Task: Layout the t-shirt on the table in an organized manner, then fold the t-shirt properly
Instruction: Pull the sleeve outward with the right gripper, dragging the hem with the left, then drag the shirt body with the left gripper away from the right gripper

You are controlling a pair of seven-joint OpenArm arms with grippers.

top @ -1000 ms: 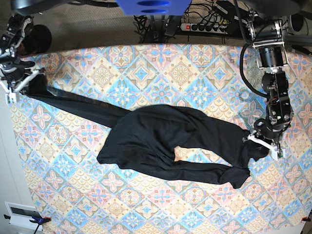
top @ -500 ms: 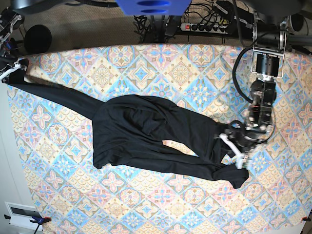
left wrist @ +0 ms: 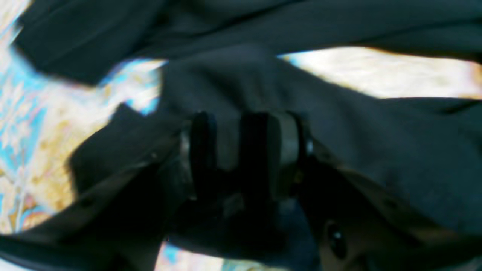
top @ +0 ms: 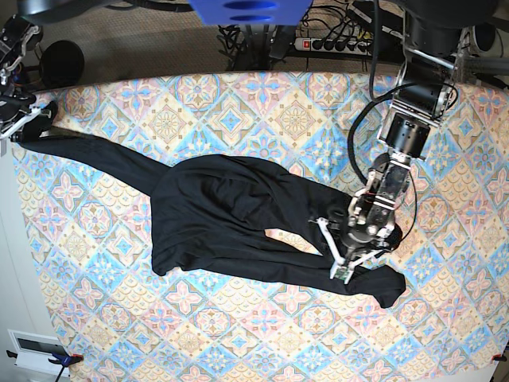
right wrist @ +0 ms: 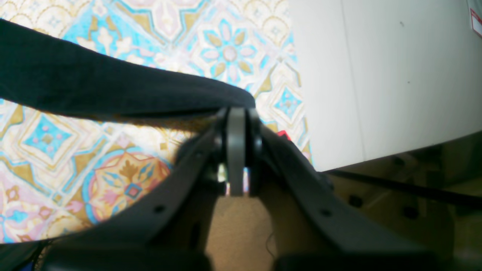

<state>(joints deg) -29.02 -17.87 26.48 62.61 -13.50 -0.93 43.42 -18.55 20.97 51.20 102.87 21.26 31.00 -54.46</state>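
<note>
The black t-shirt (top: 223,215) lies crumpled across the middle of the patterned table (top: 262,103), with one long strip reaching the far left edge. There my right gripper (top: 22,123) is shut on the strip's tip; the right wrist view shows the closed gripper (right wrist: 237,113) pinching the t-shirt (right wrist: 94,90) well above the table (right wrist: 226,52). My left gripper (top: 340,253) sits low on the garment's right part. In the blurred left wrist view this gripper (left wrist: 233,128) has t-shirt fabric (left wrist: 376,150) bunched between and around its fingers. A lower fold trails right of it.
A power strip (top: 338,44) and cables lie on the floor behind the table. A blue mount (top: 250,9) hangs at top centre. A white panel (right wrist: 376,75) borders the table's left edge, and a small white box (top: 36,350) sits at the lower left.
My left gripper has travelled left and slightly toward the front, moving partly open over the shirt's right part. My right gripper still holds the left strip at the table's far left corner.
</note>
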